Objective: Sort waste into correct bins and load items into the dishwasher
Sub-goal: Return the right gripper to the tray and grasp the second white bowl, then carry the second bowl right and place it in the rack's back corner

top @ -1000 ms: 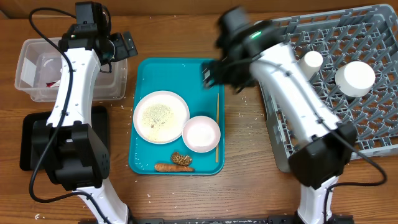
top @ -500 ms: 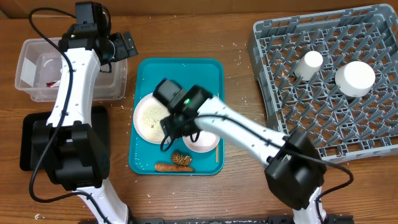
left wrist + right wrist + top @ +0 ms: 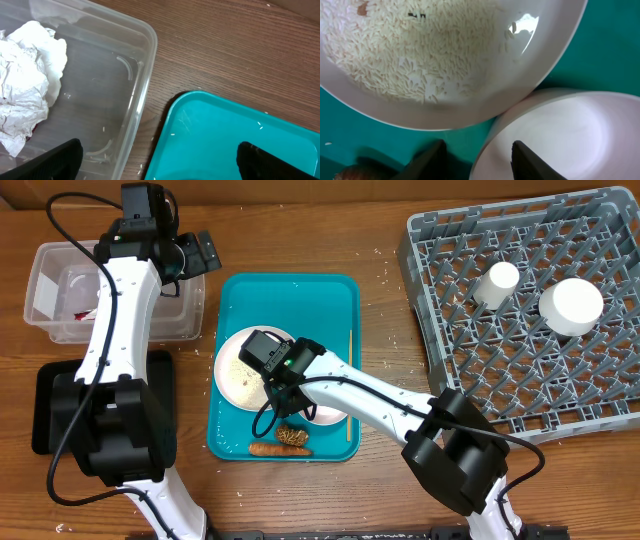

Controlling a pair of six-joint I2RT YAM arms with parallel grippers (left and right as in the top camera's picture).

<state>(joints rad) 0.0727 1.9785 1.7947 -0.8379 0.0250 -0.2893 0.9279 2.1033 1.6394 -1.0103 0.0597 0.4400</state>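
Hovering over the teal tray (image 3: 240,300), right fingers (image 3: 431,159) partly closed, straddling the glossy rim of the small plate (image 3: 560,135), beside the big plate (image 3: 535,65) of loose rice (image 3: 405,50). Lower frame: one carrot (image 3: 268,448), one lumpy brown scrap (image 3: 292,436). Left fingers (image 3: 57,160) wide, above the clear tub (image 3: 135,100) holding one crumpled tissue (image 3: 27,100). Two white dishes (image 3: 572,305) sit in the grey rack (image 3: 520,370).

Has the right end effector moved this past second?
Yes. The right end effector went from the teal tray's far right corner to over the rice plate, nearer the robot.
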